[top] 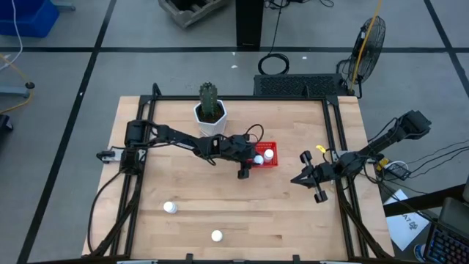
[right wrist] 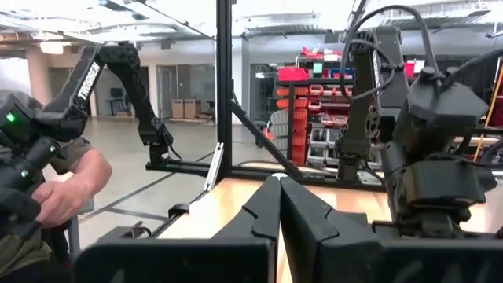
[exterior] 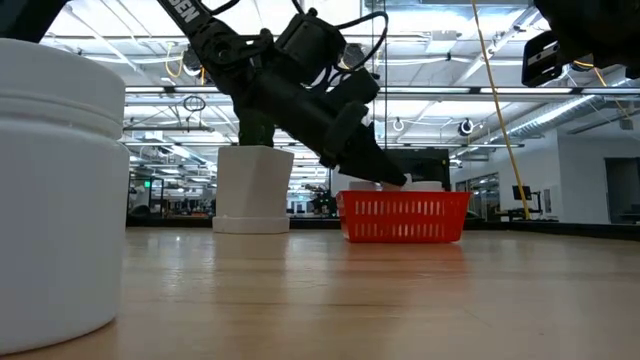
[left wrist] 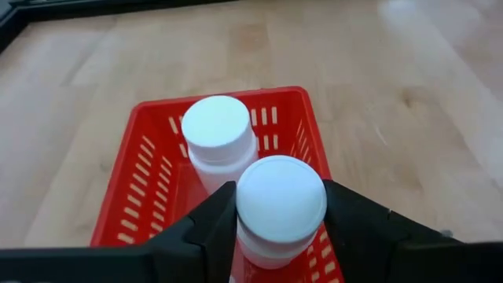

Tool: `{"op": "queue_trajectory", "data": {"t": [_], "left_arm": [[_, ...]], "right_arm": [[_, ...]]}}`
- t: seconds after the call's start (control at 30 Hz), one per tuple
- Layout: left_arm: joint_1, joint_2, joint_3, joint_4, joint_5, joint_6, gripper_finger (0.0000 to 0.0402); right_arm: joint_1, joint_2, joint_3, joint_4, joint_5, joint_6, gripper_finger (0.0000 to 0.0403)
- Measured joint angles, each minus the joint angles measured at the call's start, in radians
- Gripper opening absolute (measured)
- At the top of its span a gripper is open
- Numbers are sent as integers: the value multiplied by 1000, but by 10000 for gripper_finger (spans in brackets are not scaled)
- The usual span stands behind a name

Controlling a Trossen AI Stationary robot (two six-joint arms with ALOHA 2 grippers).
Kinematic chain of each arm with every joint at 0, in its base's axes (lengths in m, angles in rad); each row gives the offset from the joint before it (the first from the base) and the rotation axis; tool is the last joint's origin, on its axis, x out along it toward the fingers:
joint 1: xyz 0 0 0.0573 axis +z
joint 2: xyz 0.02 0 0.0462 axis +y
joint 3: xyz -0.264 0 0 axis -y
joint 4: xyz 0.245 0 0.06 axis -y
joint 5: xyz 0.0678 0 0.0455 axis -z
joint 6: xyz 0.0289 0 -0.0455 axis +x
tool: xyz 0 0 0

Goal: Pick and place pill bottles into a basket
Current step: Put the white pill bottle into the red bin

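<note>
Left claw (left wrist: 280,228) grasping a pill bottle (left wrist: 280,206), fingers clamped on its sides just under the cap, held over the near-left part of the red basket (left wrist: 153,145). A second pill bottle (left wrist: 218,143) already stands upright inside the basket, just beside the held one, on its far side.

Risk: if lowered as is, held bottle may knock the standing one over or catch the basket rim, since the basket is light and could slide or tip on the worktop (top: 293,220).

Two more pill bottles on the near worktop: one near-left (top: 170,207), one near-centre (top: 216,235). Cactus pot (top: 210,116) sits far-left of the basket.

Right claw (top: 311,178) waits at the right edge, fingers clenched, empty.
</note>
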Motion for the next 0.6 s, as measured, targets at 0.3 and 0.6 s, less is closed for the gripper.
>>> {"op": "queue_trajectory", "data": {"t": [0.3,0.6], "left_arm": [[0,0,0,4,0,-7,225],[0,-38,0,-21,-34,-22,230]], "right_arm": [[0,0,0,-13,0,0,4],[0,0,0,-16,0,0,4]]}}
